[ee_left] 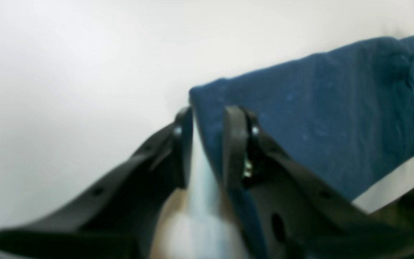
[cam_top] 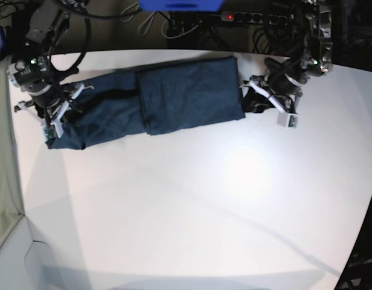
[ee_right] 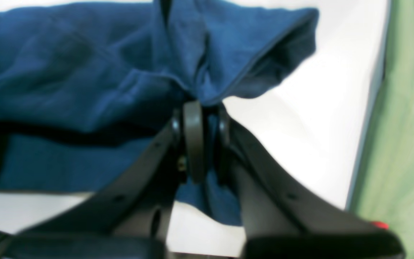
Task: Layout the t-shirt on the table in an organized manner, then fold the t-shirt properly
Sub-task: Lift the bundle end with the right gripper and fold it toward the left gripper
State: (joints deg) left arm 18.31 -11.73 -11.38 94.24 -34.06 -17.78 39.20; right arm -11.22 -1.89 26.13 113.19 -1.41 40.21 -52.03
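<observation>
The dark navy t-shirt [cam_top: 174, 96] lies stretched in a long band across the far part of the white table [cam_top: 204, 199], its right half folded into a neater panel. In the base view my left gripper [cam_top: 247, 95] is at the shirt's right end and my right gripper [cam_top: 64, 112] at its crumpled left end. Seen from the left wrist, the left gripper [ee_left: 208, 144] is empty and slightly open above an edge of the t-shirt [ee_left: 318, 115]. Seen from the right wrist, the right gripper [ee_right: 207, 140] is shut on a bunched fold of the t-shirt [ee_right: 84, 82], which is lifted off the table [ee_right: 318, 126].
Cables and a power strip [cam_top: 252, 17] run behind the table's far curved edge, beside a blue object [cam_top: 180, 5]. A pale green surface [ee_right: 408, 126] lies past the table's edge on the right arm's side. White tabletop stretches in front of the shirt.
</observation>
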